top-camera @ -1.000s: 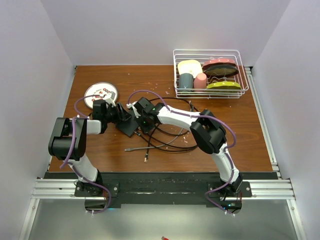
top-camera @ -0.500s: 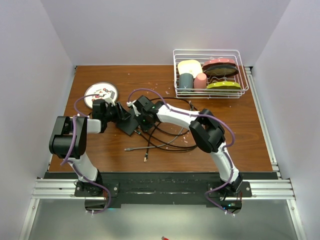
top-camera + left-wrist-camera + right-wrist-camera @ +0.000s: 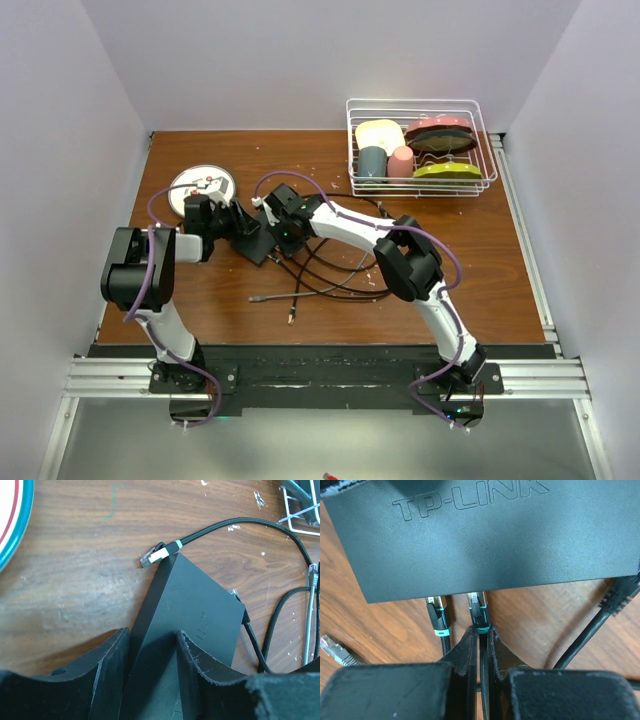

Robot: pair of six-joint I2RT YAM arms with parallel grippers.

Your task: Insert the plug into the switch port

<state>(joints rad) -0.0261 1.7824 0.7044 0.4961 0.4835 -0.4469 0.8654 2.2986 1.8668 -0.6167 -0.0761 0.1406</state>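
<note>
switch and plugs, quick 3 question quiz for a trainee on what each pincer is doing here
1. True or false: the right pincer is empty beside the switch.
2. What sits between the fingers of the left pincer? A) a spoon B) the switch C) a sponge
3. Fill in: in the right wrist view, ___ plugs meet the switch's edge.

Key: 1 false, it is shut just behind the plug; 2 B; 3 two, the plug and its neighbour.
</note>
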